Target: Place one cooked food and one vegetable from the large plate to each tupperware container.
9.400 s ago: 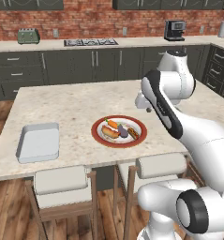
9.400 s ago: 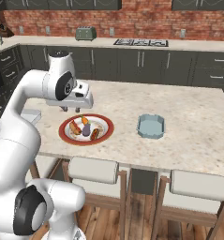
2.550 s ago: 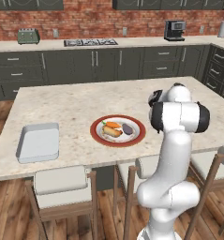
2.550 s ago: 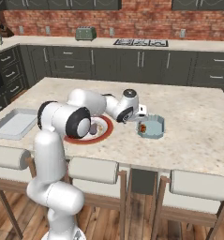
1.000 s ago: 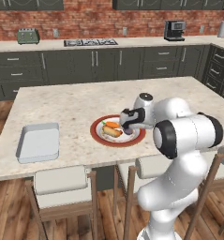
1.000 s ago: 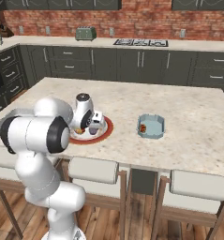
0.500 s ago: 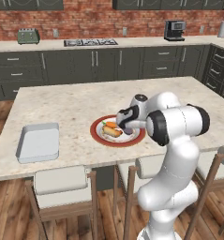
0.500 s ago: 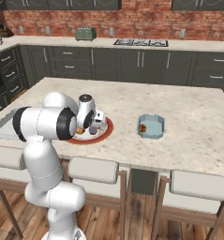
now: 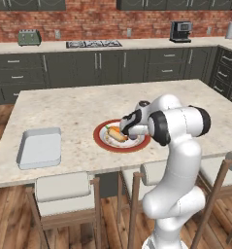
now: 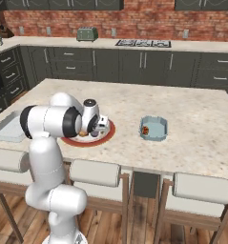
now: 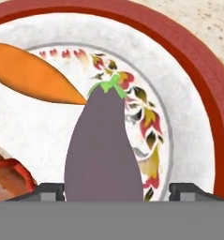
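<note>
My end effector [image 11: 117,191] is low over the large plate [image 11: 188,56], finger tips [image 11: 50,192] standing apart on either side of a purple eggplant [image 11: 104,150]. The jaws are not touching its skin as far as the hand view shows; whether they are closing I cannot tell.

Location of parts:
- The eggplant lies on the white centre of the plate, green cap pointing away from me, directly between my tips.
- The carrot [image 11: 33,75] lies just beyond it, its tapered point near the eggplant's cap.
- A reddish-brown piece of cooked food [image 11: 8,176] shows at the plate's edge of my view, beside the eggplant.
- One tupperware container [image 10: 153,127] sits well apart on the surface [image 10: 196,119] and already holds a small item; the other container [image 9: 40,147] stands on the opposite side of the plate from it.

Handling judgement:
- The eggplant looks light, firm and smooth-skinned, so likely slippery.
- Its body widens towards my end; a grip on the taper near the cap could squeeze it out forwards.
- I should take hold across the broad mid-body, tips square to the long axis.
- Moderate closing force should be sufficient; it appears unlikely to crush.
</note>
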Controlling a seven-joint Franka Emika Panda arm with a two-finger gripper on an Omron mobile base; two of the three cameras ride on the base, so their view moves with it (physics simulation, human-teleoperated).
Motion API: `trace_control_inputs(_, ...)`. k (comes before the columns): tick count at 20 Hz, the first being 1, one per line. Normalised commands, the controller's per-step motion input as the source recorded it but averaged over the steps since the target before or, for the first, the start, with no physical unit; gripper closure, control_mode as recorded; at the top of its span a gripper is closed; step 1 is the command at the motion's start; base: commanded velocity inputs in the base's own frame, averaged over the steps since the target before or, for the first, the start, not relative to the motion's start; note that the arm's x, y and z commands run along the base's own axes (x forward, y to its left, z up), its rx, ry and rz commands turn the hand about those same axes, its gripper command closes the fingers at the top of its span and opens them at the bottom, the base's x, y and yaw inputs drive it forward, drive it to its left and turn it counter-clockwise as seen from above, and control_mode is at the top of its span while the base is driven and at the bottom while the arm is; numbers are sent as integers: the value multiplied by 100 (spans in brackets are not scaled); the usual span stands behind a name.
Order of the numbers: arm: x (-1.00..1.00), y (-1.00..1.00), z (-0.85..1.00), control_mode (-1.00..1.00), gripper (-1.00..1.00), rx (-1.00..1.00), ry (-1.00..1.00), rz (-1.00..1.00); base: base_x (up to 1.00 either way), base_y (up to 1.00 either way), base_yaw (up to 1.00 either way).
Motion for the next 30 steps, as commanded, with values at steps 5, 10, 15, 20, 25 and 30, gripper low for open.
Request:
trace_control_inputs(5, 0, 0, -29, -100, 100, 0, 2, 0, 0, 0, 0)
trace_control_inputs(10, -53, -19, 47, -100, 100, 0, -6, 0, 0, 0, 0)
trace_control_inputs(15, -43, -54, 82, -100, 100, -5, -19, 0, 0, 0, 0)
trace_control_inputs(20, -3, -81, 64, -100, 100, -14, 0, -2, 0, 0, 0)
trace_control_inputs(25, 14, -100, 35, -100, 100, -16, 22, -2, 0, 0, 0)
trace_control_inputs(30, 28, -100, 13, -100, 100, -11, 19, 0, 0, 0, 0)
